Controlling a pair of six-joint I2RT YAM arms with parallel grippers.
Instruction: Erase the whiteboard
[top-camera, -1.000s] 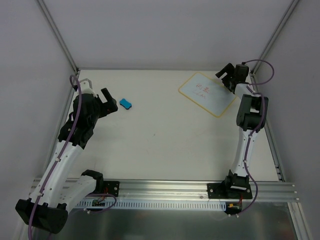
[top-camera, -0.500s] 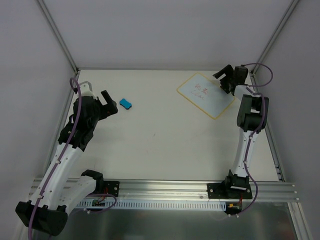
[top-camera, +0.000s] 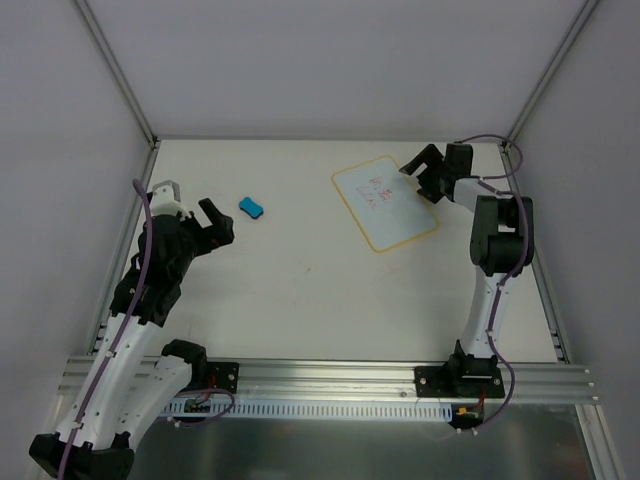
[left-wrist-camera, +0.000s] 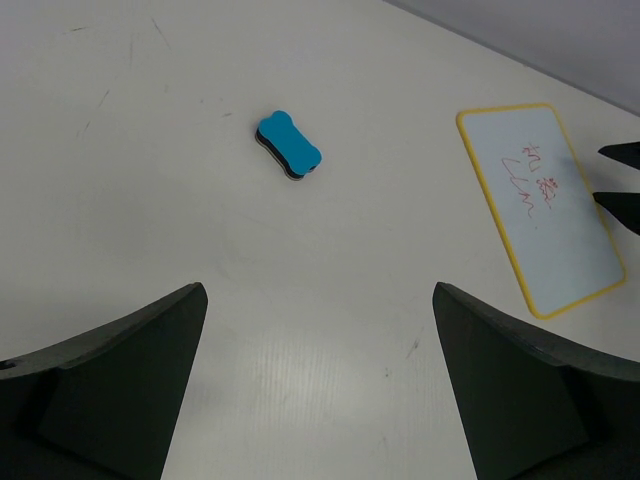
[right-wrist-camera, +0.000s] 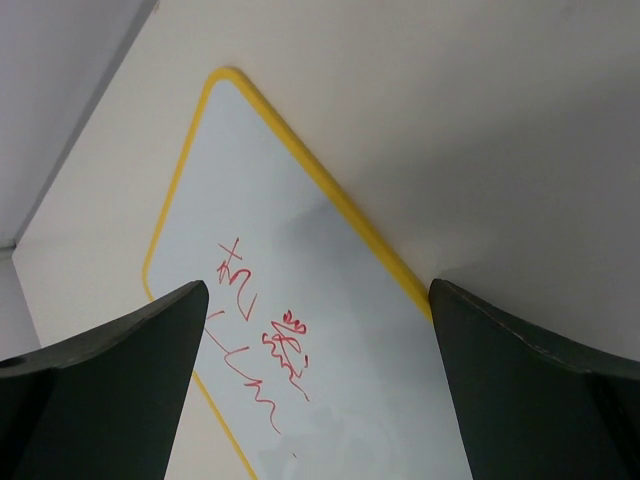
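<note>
The whiteboard (top-camera: 383, 201) lies flat at the back right of the table, white with a yellow rim and red scribbles. It also shows in the left wrist view (left-wrist-camera: 545, 210) and the right wrist view (right-wrist-camera: 300, 290). My right gripper (top-camera: 418, 178) is open, low over the board's right edge and straddling it (right-wrist-camera: 318, 380). Whether it touches the board I cannot tell. The blue eraser block (top-camera: 251, 207) lies at the back left and shows in the left wrist view (left-wrist-camera: 288, 146). My left gripper (top-camera: 222, 222) is open and empty, a little short of it (left-wrist-camera: 320, 380).
Grey walls and metal frame posts (top-camera: 115, 70) close in the table at the back and both sides. An aluminium rail (top-camera: 330, 375) runs along the near edge by the arm bases.
My right gripper has swung left and the whiteboard has slid and turned left with it, toward the table's middle. My left gripper has drawn back slightly from the eraser.
</note>
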